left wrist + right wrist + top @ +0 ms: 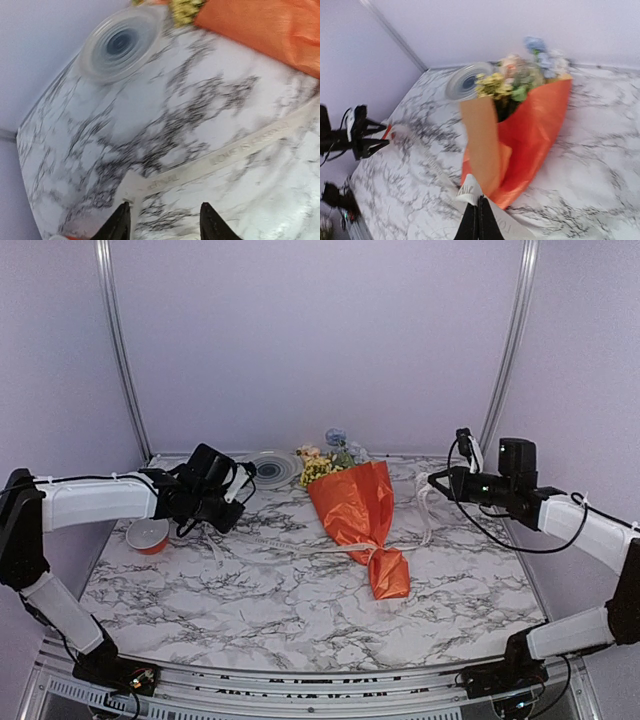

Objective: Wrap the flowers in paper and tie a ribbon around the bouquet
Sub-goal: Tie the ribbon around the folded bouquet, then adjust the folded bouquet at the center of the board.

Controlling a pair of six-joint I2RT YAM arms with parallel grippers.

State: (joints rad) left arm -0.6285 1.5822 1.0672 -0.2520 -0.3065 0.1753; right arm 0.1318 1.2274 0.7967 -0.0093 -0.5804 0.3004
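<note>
ok so the bouquet is lying flat on the marble bench, roughly midway between the two claws, off to the right of the left claw and to the left of the right claw. The paper is rolled into an orange cone with the paler reverse showing on one flap, and its narrow tail points back toward the arm bases. The flowers poke out of the wide end, the far end as seen from either claw: yellow ones, something pinkish, and a pale blue one at the back. The ribbon goes round the skinny neck of the cone. One tail runs across the bench toward the left claw and ends right by its fingertips. That claw is spread, hovering over the bench, not pinching anything. The other tail lifts off the bench up to the right claw, which is pressed together on it; you can see the lettered strip right at its tips. Beyond the left claw, beside the blossoms, sits a clear round disc. An orange-and-white pot sits behind the left claw, near the bench edge.
</note>
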